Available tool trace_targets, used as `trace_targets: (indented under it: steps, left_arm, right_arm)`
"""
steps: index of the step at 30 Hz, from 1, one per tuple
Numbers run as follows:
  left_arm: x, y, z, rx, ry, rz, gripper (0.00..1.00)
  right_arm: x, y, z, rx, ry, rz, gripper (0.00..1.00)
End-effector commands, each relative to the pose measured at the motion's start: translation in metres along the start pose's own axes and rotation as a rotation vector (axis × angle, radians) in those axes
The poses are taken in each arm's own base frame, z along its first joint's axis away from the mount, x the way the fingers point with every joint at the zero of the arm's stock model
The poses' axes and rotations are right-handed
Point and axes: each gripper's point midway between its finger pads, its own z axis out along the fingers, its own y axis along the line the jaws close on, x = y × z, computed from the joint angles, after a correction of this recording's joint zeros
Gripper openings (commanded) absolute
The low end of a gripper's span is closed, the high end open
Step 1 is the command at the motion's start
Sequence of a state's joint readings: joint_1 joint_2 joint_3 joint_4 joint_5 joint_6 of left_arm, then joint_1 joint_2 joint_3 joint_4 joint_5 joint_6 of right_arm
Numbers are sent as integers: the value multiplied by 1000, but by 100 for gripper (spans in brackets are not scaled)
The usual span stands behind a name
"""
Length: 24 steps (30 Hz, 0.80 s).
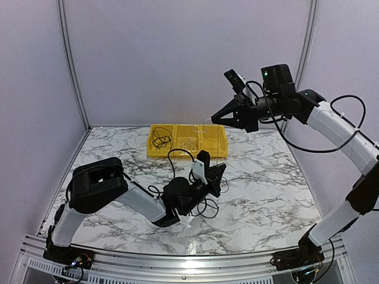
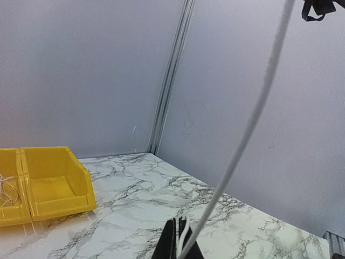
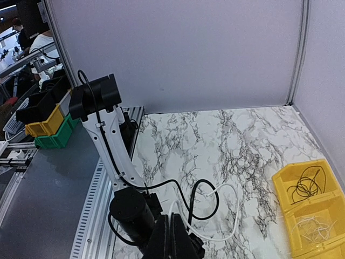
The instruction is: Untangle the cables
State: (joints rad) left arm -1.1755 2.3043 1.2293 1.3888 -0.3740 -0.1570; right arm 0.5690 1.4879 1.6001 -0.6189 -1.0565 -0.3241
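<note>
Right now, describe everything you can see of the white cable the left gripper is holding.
The white cable is thin, smooth and plastic-looking. The shut left gripper pinches it low over the marble table. From there it rises off the table in a slight bow toward the raised right gripper, which seems to hold its upper part. The rest hangs in a loose curl from the right gripper. One free end shows at the tip of the curl.
</note>
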Motion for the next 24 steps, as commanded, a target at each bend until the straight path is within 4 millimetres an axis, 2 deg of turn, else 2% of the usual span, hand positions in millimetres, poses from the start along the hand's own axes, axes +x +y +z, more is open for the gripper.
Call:
trace_targets:
  steps: [1, 3, 7, 13, 16, 21, 24]
  left_arm:
    - [65, 29, -25, -56, 199, 74, 3]
    - [71, 33, -31, -66, 214, 74, 17]
    - [78, 35, -34, -61, 231, 80, 30]
    - [81, 43, -37, -71, 243, 81, 30]
    - [75, 48, -43, -89, 225, 76, 30]
    - [50, 68, -63, -192, 160, 1, 47]
    - [43, 73, -70, -218, 132, -24, 50]
  right_arm:
    - [-72, 19, -21, -2, -123, -161, 0]
    - [-80, 12, -23, 32, -131, -168, 0]
    - [-86, -9, -23, 94, -141, -155, 0]
    - [-82, -36, -17, 139, -131, -129, 0]
    - [-74, -52, -12, 172, -107, -119, 0]
    - [-59, -68, -4, 185, -76, -87, 0]
    - [-53, -73, -1, 196, -63, -78, 0]
